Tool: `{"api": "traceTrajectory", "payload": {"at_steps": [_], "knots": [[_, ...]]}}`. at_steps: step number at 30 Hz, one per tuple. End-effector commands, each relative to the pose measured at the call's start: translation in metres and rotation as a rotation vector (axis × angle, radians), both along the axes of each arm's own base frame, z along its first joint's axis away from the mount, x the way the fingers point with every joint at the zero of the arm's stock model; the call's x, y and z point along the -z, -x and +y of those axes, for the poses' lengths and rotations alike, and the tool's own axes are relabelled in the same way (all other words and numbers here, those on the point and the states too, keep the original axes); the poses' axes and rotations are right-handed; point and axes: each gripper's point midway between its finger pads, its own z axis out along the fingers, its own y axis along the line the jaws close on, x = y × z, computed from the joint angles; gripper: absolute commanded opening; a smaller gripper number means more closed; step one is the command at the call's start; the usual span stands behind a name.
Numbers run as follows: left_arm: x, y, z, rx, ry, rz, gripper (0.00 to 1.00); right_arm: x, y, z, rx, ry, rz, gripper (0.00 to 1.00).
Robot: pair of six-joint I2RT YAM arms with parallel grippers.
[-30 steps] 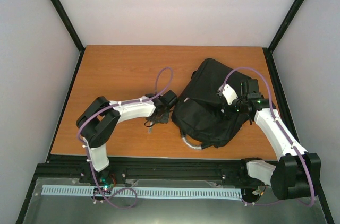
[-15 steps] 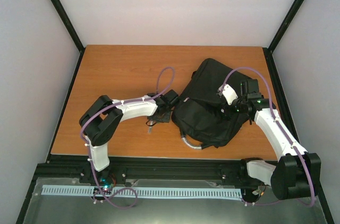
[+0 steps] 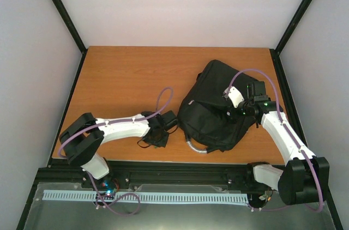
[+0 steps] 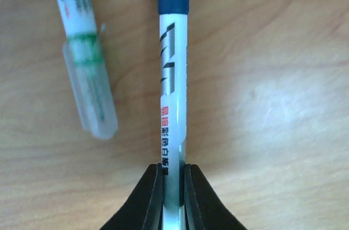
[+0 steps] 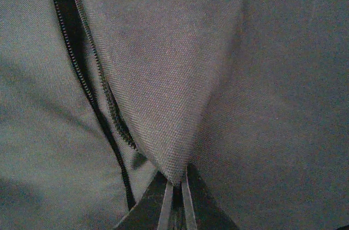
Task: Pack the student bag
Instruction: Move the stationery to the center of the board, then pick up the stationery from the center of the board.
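Picking step under way at the left: pinching a blue-capped pen (image 4: 173, 77) by its white barrel in the left gripper (image 4: 173, 167), jaws drawn almost fully together around it, low over the wooden table (image 3: 120, 77) near the front edge. Cannot tell whether lifted clear of the wood yet. Just beside it and apart, a green-printed marker (image 4: 87, 72) with a cloudy translucent cap. Both slim, round, smooth hard plastic, so apt to roll or pivot in a two-point pinch. Next, probably: raise the pen, keep it level, carry it rightward and feed it end-first into the opening. Further right, on the right half of the table and close to its right edge, the student bag (image 3: 210, 115): black woven cloth, soft and slumped, with a curved grey handle (image 3: 195, 147) poking out at the near side. At the far right, clamping a peaked fabric fold (image 5: 163, 104) of the bag in the right gripper (image 5: 174, 183), jaws closed tight on it, next to an unzipped zipper (image 5: 87, 77). Apparently propping a pocket mouth open; width of the gap not visible.
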Motion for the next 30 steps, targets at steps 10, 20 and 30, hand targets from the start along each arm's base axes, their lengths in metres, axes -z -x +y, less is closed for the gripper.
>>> {"api": "traceTrajectory", "payload": {"at_steps": [10, 20, 30], "knots": [[0.021, 0.036, 0.012, 0.062, -0.064, 0.195, 0.17, -0.005, 0.000, 0.009, -0.026, -0.053, -0.013, 0.03], [0.018, 0.017, 0.013, 0.090, -0.148, 0.137, 0.18, -0.004, 0.001, 0.009, -0.031, -0.054, -0.011, 0.03], [-0.017, 0.012, 0.020, 0.110, -0.180, 0.100, 0.01, -0.005, 0.001, 0.010, -0.032, -0.056, -0.014, 0.03]]}}
